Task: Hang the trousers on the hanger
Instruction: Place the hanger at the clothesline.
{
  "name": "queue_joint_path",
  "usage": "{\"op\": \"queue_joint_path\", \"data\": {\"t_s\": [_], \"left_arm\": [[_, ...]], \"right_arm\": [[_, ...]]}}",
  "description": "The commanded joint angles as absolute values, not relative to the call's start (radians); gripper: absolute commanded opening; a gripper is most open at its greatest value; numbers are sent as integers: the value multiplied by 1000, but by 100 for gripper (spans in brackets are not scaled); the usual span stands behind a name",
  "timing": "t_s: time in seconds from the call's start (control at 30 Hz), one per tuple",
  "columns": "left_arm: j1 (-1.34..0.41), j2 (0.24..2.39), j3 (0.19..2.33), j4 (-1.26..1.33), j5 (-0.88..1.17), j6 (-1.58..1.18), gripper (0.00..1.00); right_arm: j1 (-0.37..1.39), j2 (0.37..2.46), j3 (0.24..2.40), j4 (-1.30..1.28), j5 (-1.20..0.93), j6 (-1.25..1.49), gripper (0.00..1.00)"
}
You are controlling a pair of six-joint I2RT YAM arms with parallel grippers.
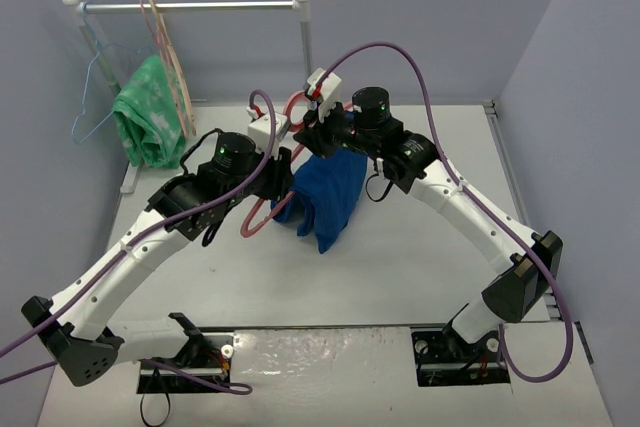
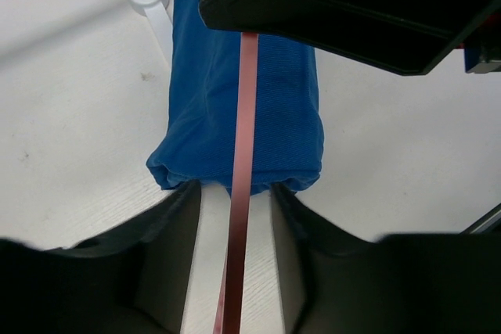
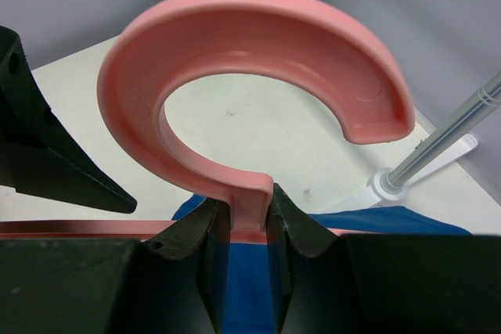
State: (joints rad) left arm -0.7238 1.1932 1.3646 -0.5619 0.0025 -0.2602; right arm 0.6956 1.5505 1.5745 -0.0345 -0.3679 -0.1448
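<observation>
Currently my right gripper (image 3: 249, 213) is clamped narrow on the neck of the hanger (image 3: 258, 25), just under its curled hook. I judge that grip is chosen to leave the hook free and upright above my fingers, ready to go over something, while the frame hangs steady below. The trousers (image 2: 211, 99) are draped over the hanger's lower part and fall beneath it as a folded blue bundle above the table (image 1: 400, 277); whether their bottom fold touches the table I cannot tell. My left gripper (image 2: 235, 193) sits at the hanger's thin pink rim on the side away from the hook, jaws apart with the rim running between them and a gap on either side, so it holds nothing. Placed there, I think, it can pinch the rim to stop the hanger swinging under the weight of the cloth, which bunches toward one side. The draping looks largely done; what seems left is steadying and evening out the load. Beyond the hanger stands the rail (image 1: 190, 6), with a green cloth (image 1: 150, 112) hanging from it. One risk: a tilt of the hanger could let the soft cloth slide off the bar.
</observation>
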Motion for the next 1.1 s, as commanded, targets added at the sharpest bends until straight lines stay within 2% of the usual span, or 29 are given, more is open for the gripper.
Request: {"op": "queue_joint_path", "data": {"t_s": [0.0,0.1,0.17,0.43,0.5,0.6,0.67,0.8,0.87,1.07], "left_arm": [[-727,1158,1387,-478,1,-239,26],[-728,1163,1384,-468,43,-231,14],[-727,1158,1369,-439,64,-230,0],[-728,1110,1324,-372,81,-219,0],[-729,1098,1324,-371,61,-210,0],[-728,1074,1315,-361,26,-206,0],[-729,1052,1308,-345,13,-203,0],[-727,1024,1317,-348,-22,-193,0],[-727,1005,1322,-344,-51,-193,0],[-726,942,1323,-287,-157,-200,0]], "right_arm": [[704,1513,1631,135,-362,-201,0],[704,1513,1631,135,-371,-199,0],[704,1509,1629,134,-381,-198,0],[703,1499,1634,132,-416,-195,0],[699,1494,1632,130,-420,-195,8],[697,1482,1617,130,-411,-190,43],[689,1470,1603,130,-406,-182,62],[665,1431,1574,132,-400,-162,78],[643,1401,1559,132,-405,-146,83],[589,1299,1510,130,-388,-106,86]]}}
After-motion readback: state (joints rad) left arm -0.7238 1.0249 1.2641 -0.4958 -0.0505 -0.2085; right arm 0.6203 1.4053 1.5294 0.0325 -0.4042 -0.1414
